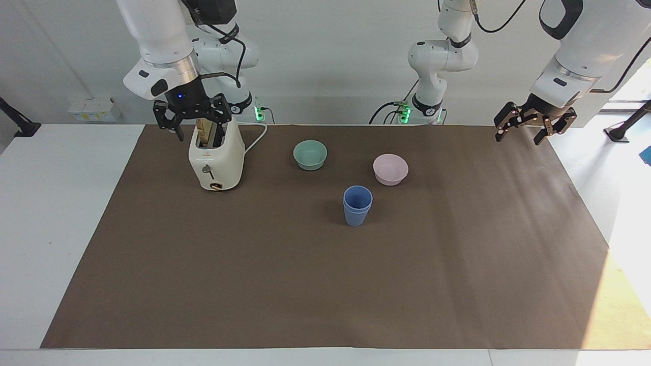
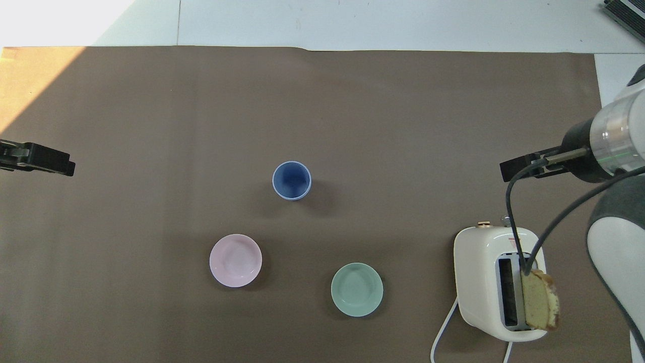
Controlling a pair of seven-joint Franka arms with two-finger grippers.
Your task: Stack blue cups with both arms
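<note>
The two blue cups (image 1: 357,205) stand nested one inside the other, upright on the brown mat, farther from the robots than both bowls; from overhead the blue cups (image 2: 292,180) show as one round rim. No gripper is near them. My right gripper (image 1: 196,127) hangs open in the air by the toaster's top and holds nothing. At the left arm's end of the table my left gripper (image 1: 519,136) waits open and empty above the mat's edge.
A cream toaster (image 1: 216,157) (image 2: 484,282) with a bread slice (image 2: 539,300) in its slot stands at the right arm's end. A mint-green bowl (image 1: 310,154) (image 2: 357,289) and a pale pink bowl (image 1: 390,169) (image 2: 236,260) sit nearer the robots than the cups.
</note>
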